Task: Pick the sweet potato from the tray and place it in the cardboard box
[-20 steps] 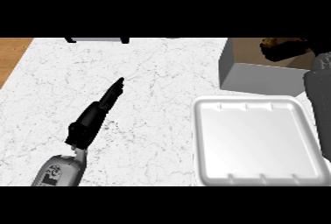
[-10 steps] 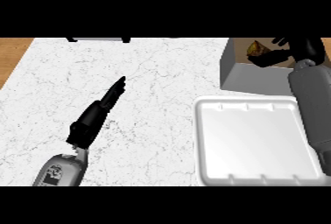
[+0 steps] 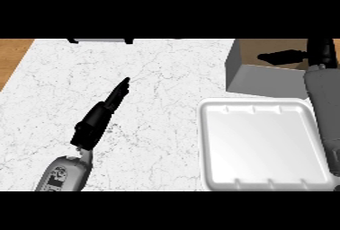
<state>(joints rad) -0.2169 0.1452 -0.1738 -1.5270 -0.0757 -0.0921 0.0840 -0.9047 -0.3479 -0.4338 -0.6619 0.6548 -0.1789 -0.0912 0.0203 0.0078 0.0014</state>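
My right hand (image 3: 321, 50) hangs over the cardboard box (image 3: 266, 81), open or closed I cannot tell, the sweet potato unseen, off the tray (image 3: 259, 143), so I'd release low inside; left hand (image 3: 101, 117) rests straight-fingered.

A white counter (image 3: 166, 72) veined in grey is seen beneath the black left hand (image 3: 100, 117); to its right, a plain white tray (image 3: 262, 139) and a box (image 3: 266, 81), grey outside, seemingly brown within, are shown

On the table (image 3: 166, 148), the tray (image 3: 266, 143) lies near right, the cardboard box (image 3: 266, 81) just behind it; my left hand (image 3: 103, 112) rests to their left.
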